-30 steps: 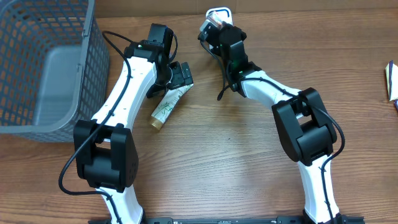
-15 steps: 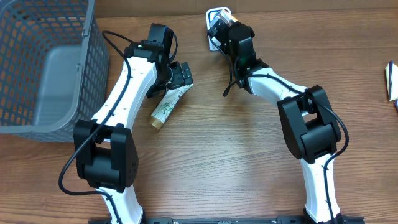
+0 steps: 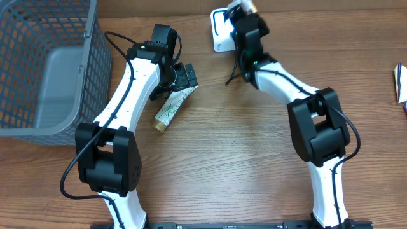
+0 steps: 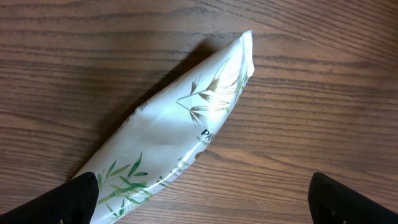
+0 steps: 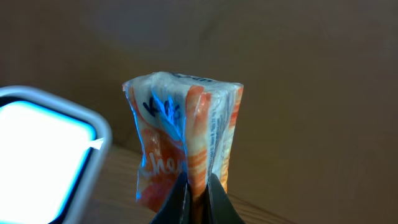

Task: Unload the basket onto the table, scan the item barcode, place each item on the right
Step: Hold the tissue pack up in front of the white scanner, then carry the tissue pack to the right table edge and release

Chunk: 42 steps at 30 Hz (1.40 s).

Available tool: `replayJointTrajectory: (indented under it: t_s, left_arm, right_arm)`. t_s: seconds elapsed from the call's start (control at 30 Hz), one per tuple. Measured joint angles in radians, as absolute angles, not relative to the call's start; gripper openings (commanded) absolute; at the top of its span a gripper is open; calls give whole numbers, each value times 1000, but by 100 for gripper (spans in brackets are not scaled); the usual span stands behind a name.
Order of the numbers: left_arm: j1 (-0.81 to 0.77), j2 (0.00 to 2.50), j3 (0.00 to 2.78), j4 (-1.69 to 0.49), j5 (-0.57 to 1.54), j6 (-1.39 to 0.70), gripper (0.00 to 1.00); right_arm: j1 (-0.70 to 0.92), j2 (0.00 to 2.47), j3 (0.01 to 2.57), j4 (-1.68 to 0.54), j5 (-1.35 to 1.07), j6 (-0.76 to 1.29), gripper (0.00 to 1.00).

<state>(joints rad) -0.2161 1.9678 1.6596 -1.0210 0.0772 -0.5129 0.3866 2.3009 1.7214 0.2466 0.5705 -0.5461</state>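
Right wrist view shows the right gripper (image 5: 198, 200) clamped on the lower edge of a small packet (image 5: 186, 143), its jaws pressed together with only the film between them. The packet stands upright above the fingertips. It is orange and white with blue print, and its wrap is creased and puckered where it is pinched. It sits just right of the scanner (image 5: 43, 155), whose window glows blue-white and throws blue light on the packet's left face. From overhead, the scanner lies at the far edge of the table (image 3: 222, 159), near the centre, with the right gripper over its right side.

Handling, as I judge it: the packet looks light and soft, a thin glossy film over a squashy fill. It should not break, but it could slip or fold over when pinched by the seam alone, and wrinkles could distort a barcode. A hold along one edge, clear of any printed code, seems best. No barcode is visible, so I cannot tell which face carries it.

The left gripper (image 3: 183, 76) stands wide apart and empty over a white tube (image 4: 180, 140) with green leaf print, which lies on the table left of centre. A grey basket (image 3: 63, 25) is at the far left.
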Motion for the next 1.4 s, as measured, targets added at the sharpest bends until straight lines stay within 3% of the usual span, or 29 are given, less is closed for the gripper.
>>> replayJointTrajectory:
  t_s: [0.17,0.43,0.57,0.73,0.77,0.83,0.87,0.93,0.97,1.27,1.4]
  left_arm:
    - [-216,1968,1660,-1022,78,-513,100]
    - [-216,1968,1660,-1022,78,-513,100]
    - [-216,1968,1660,-1022,78,-513,100]
    - [-216,1968,1660,-1021,78,-513,100]
    - [-216,1968,1660,-1021,77,-513,100]
    - [-216,1968,1660,-1021,78,-513,100]
    - [-216,1968,1660,-1021,77,-513,100]
    - [-216,1968,1660,-1021,78,-513,100]
    - [-216,1968,1660,-1022,78,-513,100]
    - [-216,1968,1660,-1022,78,-513,100]
    - [-216,1968,1660,-1021,77,-513,100]
  right_arm:
    - [262,2219,1768,-105,600,-270,4]
    - [-207,2073,1789,-636,432,289,4]
    - [-459,2073,1788,-780,293,484,4]
    - [-657,2073,1788,-820,167,569,5]
    - [-682,2073,1788,-822,153,577,15]
    - [-722,2073,1788,-820,134,586,48]
    - [-730,2073,1788,-812,131,592,81]
    - [-750,2073,1788,-795,120,596,97]
    - [-752,2073,1788,-793,112,596,100]
    - [-750,2073,1788,-785,-152,489,99]
    - [-749,2073,1788,-850,-150,509,82]
